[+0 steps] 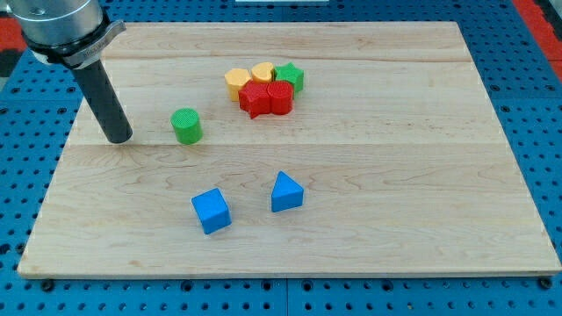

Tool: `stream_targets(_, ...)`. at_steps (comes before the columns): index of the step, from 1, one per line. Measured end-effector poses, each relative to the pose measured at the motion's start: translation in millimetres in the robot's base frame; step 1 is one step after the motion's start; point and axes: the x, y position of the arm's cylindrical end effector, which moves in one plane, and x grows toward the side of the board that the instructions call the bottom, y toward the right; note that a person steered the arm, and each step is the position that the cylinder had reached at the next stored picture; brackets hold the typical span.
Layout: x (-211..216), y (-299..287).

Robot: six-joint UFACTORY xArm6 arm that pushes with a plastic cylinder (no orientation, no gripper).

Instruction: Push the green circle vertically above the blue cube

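The green circle (186, 125), a short green cylinder, stands on the wooden board left of centre. The blue cube (212, 211) lies lower down, a little to the right of the circle. My tip (119, 139) rests on the board to the left of the green circle, with a gap of about one block's width between them. The dark rod runs up from the tip to the view's top left corner.
A blue triangular block (286, 192) lies right of the blue cube. A tight cluster sits near the top centre: a yellow block (237, 82), a yellow heart (262, 73), a green star (289, 76), and two red blocks (266, 98). The board (421, 175) lies on blue pegboard.
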Motion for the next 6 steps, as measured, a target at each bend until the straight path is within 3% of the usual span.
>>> stream_targets(6,-7.3,0.8)
